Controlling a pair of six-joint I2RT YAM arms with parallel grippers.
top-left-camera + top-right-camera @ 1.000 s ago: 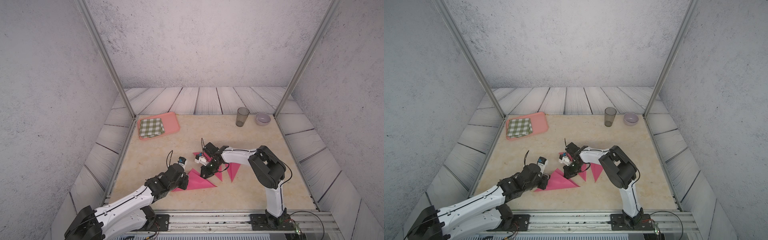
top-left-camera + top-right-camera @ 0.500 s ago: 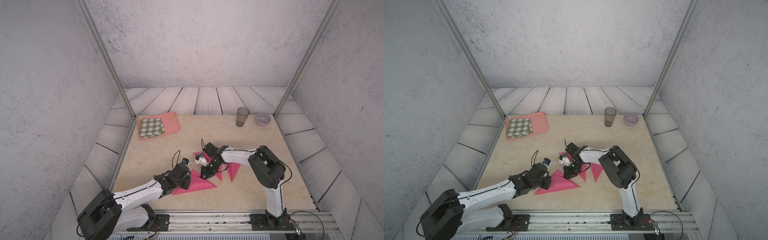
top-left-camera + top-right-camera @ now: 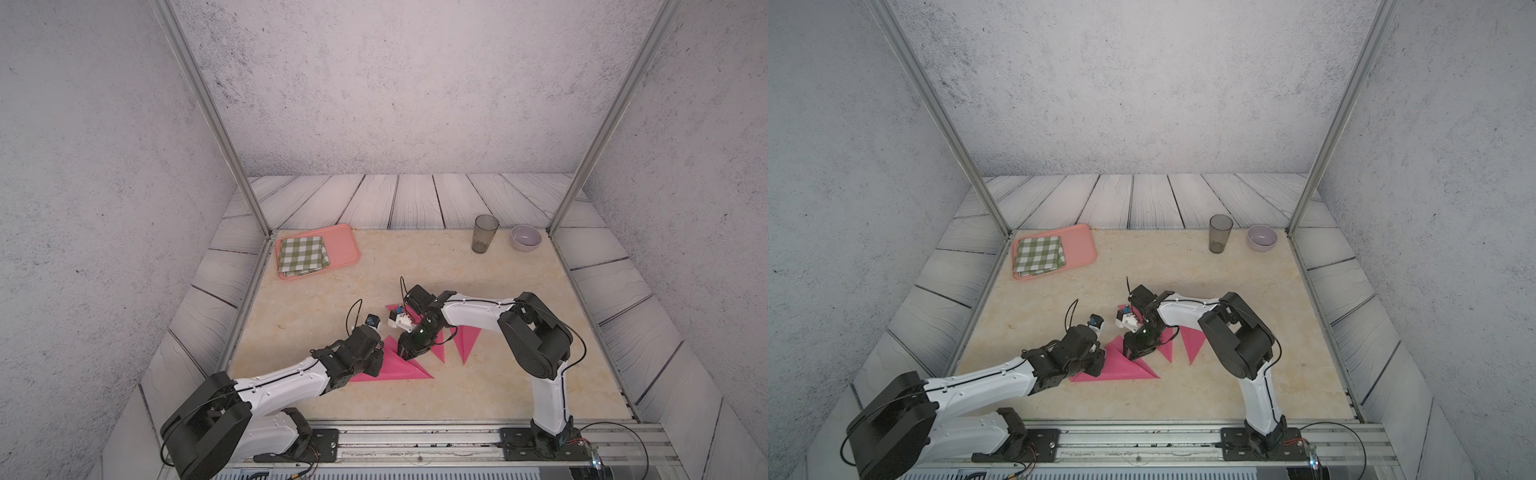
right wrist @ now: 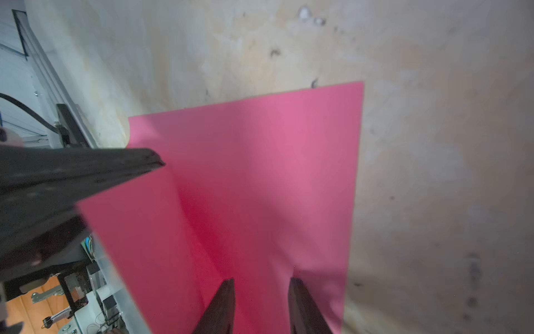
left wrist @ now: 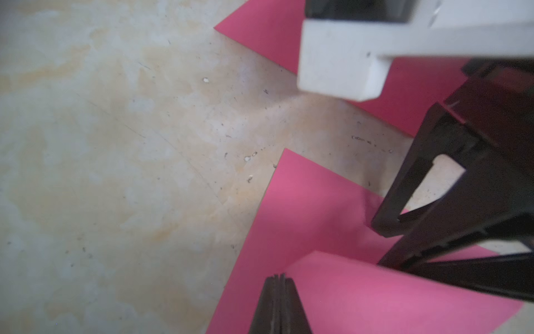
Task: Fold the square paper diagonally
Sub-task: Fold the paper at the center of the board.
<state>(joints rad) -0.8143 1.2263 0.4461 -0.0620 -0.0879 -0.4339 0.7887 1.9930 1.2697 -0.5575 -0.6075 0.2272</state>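
The pink square paper point(image 3: 399, 368) lies as a folded triangle near the table's front, also seen in a top view point(image 3: 1121, 370). My left gripper point(image 3: 377, 362) is at the paper's left edge. In the left wrist view it point(image 5: 278, 277) is shut on the corner of a raised upper flap point(image 5: 390, 295). My right gripper point(image 3: 409, 353) stands over the triangle's apex. In the right wrist view it point(image 4: 261, 282) is open, with its fingertips point(image 4: 231, 284) just above the paper point(image 4: 260, 173) beside a crease.
Two smaller pink triangles point(image 3: 467, 340) point(image 3: 438, 353) lie right of the right gripper. A pink tray point(image 3: 343, 245) holding a green checked cloth point(image 3: 302, 255) sits at the back left. A dark tumbler point(image 3: 484, 239) and a lilac bowl point(image 3: 525, 237) stand at the back right.
The right gripper's jaws have opened over the paper. The left arm has stretched forward and lower, bringing its gripper a little to the right along the paper's edge.
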